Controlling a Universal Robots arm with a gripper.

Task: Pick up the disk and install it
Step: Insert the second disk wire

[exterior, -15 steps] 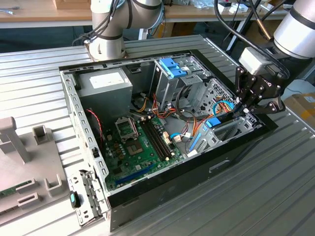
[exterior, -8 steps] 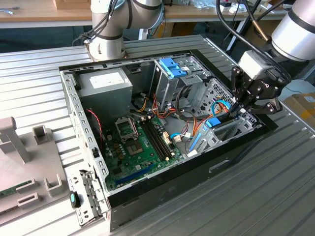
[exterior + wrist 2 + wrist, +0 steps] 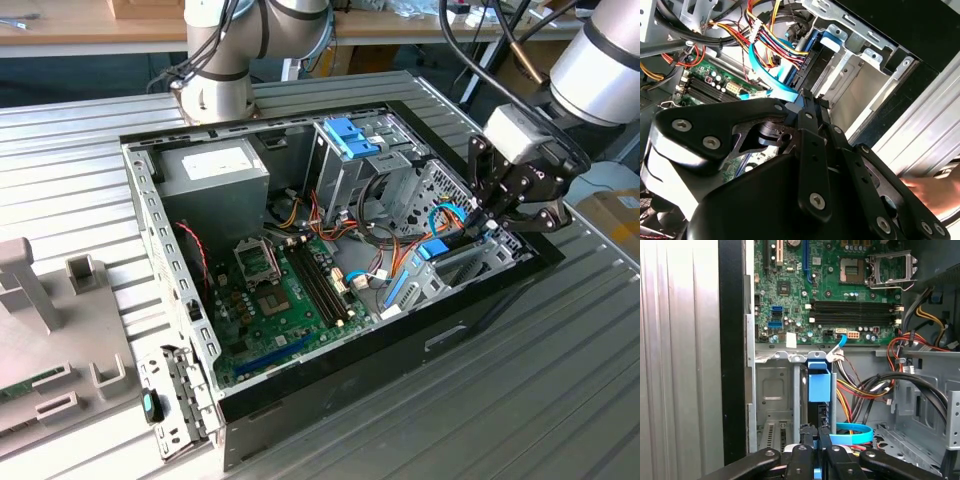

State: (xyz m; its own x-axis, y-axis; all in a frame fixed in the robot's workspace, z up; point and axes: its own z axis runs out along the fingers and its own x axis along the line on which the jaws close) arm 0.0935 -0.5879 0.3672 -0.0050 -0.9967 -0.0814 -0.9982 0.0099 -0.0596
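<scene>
The disk (image 3: 432,250) stands on edge in the lower drive bay at the exterior view's right end of the open computer case (image 3: 480,310). Its light-blue carrier rail (image 3: 819,382) shows in the first wrist view, with the dark disk edge (image 3: 815,412) running from the rail toward me. My gripper (image 3: 483,222) hangs over that bay. In both wrist views its black fingers (image 3: 807,437) lie close together, shut, and the gripper (image 3: 816,432) has its tips right at the disk's near end. In the second wrist view the gripper (image 3: 807,97) points into the bay beside a flat blue data cable (image 3: 765,80).
Bundles of coloured and black cables (image 3: 865,385) crowd the bay's side. The green motherboard (image 3: 270,300) covers part of the case floor. A tall metal drive cage with a blue latch (image 3: 350,140) and a grey power supply (image 3: 215,170) stand at the back. A grey fixture (image 3: 40,300) sits outside the case.
</scene>
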